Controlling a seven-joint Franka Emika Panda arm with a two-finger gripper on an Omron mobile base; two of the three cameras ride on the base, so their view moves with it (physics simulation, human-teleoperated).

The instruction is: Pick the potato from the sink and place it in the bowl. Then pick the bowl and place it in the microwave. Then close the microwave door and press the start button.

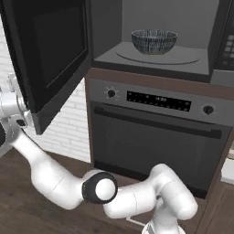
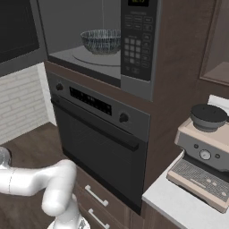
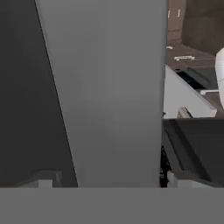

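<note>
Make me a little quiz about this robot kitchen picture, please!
1. True or false: the bowl sits on the turntable inside the microwave.
2. Is the microwave door open or shut?
3. What stands right below the microwave: A) coffee machine, B) oven, C) fridge?

Key: 1 true. 2 open, swung out left, with the gripper up close to it. 3 B.
</note>
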